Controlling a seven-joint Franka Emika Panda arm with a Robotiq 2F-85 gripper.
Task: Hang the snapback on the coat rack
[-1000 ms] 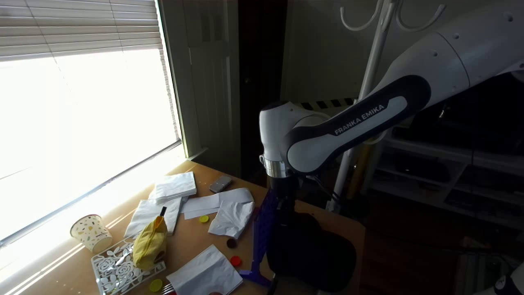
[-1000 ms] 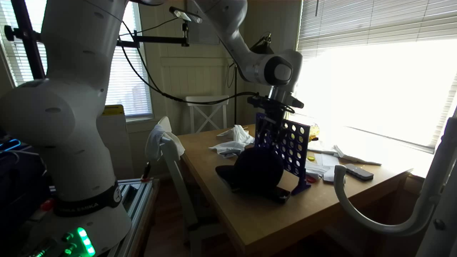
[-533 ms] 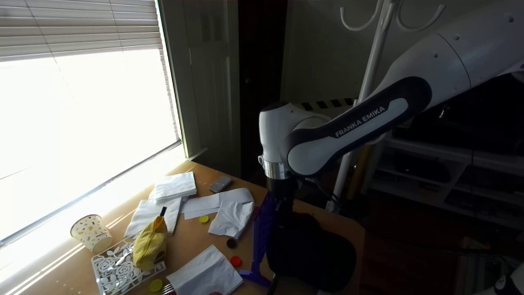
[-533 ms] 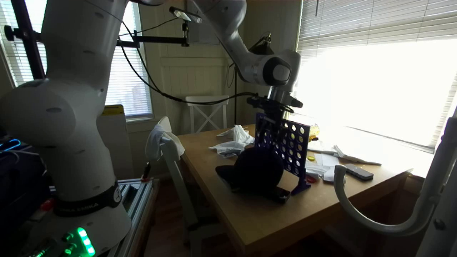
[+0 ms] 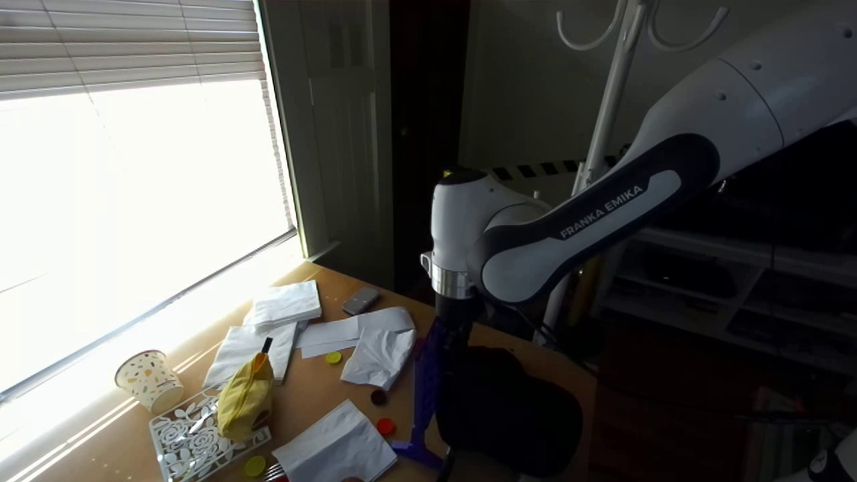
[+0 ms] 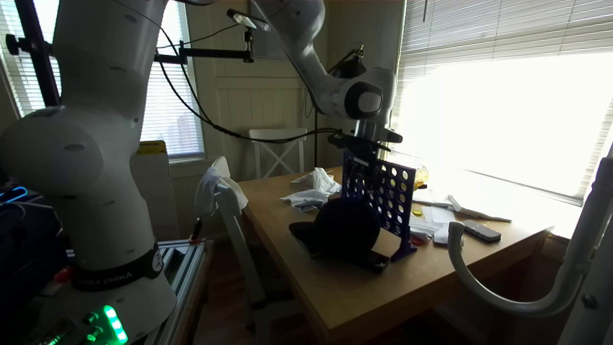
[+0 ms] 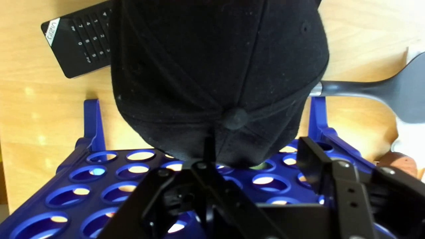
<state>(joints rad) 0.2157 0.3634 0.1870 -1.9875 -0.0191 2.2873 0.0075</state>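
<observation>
All views share the table (image 5: 308, 389)
In an exterior view, steeply downward, window (image 5: 147, 221) left; in an exterior view, flatter, over the near corner (image 6: 333, 316); wrist view, close above the cap (image 7: 215, 73).

FRANKA EMIKA on arm (image 5: 602, 204), VIZIO & nos. on remote (image 7: 78, 44)

Arm (image 5: 602, 211) sl. lower, wrist (image 5: 456, 224) tilt chgd
</observation>
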